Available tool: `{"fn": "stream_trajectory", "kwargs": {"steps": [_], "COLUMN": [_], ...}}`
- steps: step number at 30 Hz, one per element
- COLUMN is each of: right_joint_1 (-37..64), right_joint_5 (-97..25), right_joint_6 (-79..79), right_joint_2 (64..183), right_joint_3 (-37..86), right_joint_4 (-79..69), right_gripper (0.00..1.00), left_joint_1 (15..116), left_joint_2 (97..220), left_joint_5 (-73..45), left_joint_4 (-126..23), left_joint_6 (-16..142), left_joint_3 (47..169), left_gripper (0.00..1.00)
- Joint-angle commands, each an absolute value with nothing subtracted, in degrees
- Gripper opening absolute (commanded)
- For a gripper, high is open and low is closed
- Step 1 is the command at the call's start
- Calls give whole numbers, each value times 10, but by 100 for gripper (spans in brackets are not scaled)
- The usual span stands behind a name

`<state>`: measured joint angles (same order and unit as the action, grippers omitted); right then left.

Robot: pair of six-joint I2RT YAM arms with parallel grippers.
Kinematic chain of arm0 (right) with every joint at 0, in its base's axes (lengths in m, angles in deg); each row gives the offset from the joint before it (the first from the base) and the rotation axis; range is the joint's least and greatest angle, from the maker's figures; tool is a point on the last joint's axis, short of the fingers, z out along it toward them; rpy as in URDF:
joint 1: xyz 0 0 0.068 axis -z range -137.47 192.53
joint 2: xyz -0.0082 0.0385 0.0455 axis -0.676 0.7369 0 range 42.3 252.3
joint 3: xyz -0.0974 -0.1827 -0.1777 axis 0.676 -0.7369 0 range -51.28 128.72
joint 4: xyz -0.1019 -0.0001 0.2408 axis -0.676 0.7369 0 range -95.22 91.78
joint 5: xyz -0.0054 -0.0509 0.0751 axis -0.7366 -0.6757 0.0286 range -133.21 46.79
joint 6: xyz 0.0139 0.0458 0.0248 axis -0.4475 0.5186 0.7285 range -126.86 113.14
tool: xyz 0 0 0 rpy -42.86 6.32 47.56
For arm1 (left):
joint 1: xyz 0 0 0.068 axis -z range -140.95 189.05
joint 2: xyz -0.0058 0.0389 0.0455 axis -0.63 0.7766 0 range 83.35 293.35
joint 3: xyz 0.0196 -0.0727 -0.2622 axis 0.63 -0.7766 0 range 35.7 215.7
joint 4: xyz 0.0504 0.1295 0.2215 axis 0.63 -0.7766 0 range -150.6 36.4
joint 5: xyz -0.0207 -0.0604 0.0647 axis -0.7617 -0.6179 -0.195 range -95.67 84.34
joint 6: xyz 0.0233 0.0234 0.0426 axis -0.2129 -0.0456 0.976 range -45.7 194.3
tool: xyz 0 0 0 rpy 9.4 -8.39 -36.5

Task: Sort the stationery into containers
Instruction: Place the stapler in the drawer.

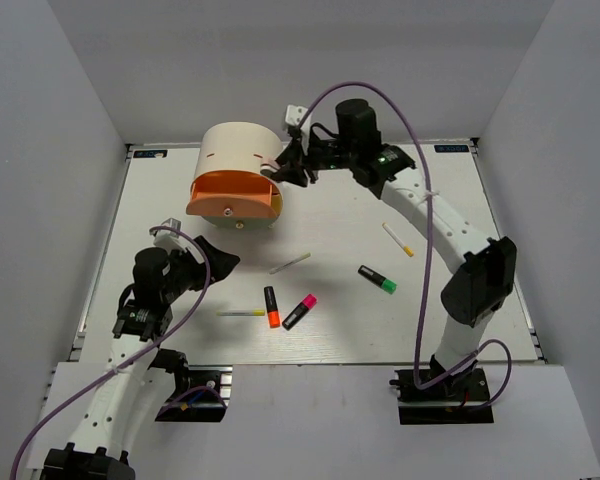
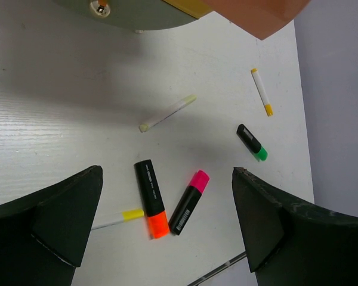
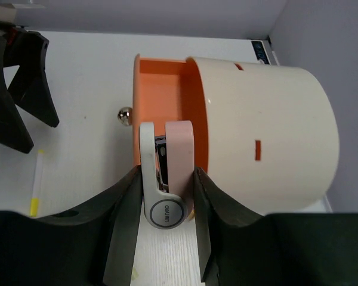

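Evidently the right gripper [image 3: 165, 179] was clamped on a pink-white stapler, holding it at the edge of the pulled-out orange drawer [image 3: 161, 89], probably for a drop, while the left gripper [image 2: 167, 173] hung with fingers apart to the left of the orange-capped highlighter [image 2: 151, 198] on the table [image 1: 460, 300].

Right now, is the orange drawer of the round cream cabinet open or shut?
Open. The orange drawer sticks out from the cream half-cylinder cabinet, and the right wrist view sees its inside walls.
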<state>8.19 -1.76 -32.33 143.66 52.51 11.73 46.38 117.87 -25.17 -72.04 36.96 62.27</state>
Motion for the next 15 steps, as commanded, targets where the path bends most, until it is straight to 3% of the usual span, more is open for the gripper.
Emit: {"fn": "stream_trajectory", "kwargs": {"steps": [1,5,15], "right_joint_1": [51,29,-2], "right_joint_5": [-3,5,-45], "right_joint_6": [-285,-263,-262], "right_joint_2": [1464,1514,1544], "right_joint_3": [563,612,599], "right_joint_4": [37,21,-32], "right_gripper": [17,17,21], "left_joint_1": [465,465,465], "left_joint_2": [1163,1152,1157], "left_joint_5": [-259,-259,-264], "left_joint_4": [-707,-707,-690], "left_joint_6": [365,359,359], "left_joint_3": [613,608,608], "left_gripper": [99,99,99]}}
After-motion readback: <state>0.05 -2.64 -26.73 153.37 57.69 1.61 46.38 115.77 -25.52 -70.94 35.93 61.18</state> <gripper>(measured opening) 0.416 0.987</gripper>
